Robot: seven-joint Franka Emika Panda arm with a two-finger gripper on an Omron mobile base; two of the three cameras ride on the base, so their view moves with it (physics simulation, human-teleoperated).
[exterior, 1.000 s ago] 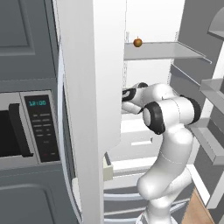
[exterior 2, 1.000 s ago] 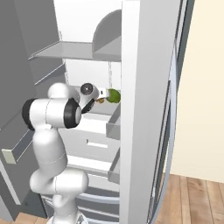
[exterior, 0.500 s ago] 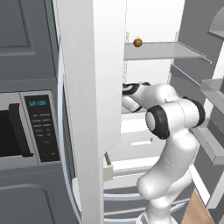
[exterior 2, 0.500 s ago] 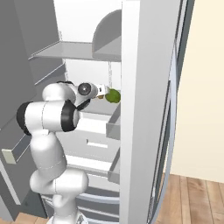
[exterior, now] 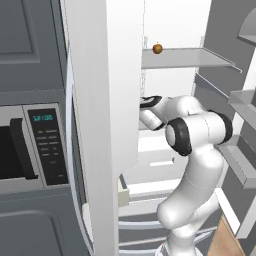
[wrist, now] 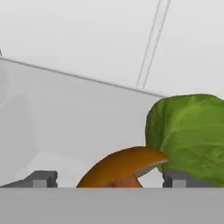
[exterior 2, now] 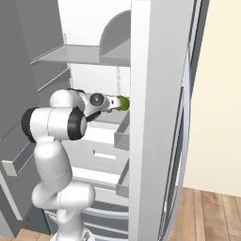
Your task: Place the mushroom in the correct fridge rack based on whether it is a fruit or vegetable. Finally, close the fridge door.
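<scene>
Mushroom sits between the jaws above the fridge rack, beside a green cabbage; release and closing the fridge door remain.

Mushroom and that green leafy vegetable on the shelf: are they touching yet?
Cannot tell. In the hand view the mushroom cap's edge meets the green leafy vegetable in outline, but that may be mere overlap; no view shows contact or gap plainly.

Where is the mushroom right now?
In the hand view, the mushroom sits low between the end effector's tips inside the fridge, right beside a green cabbage.
</scene>
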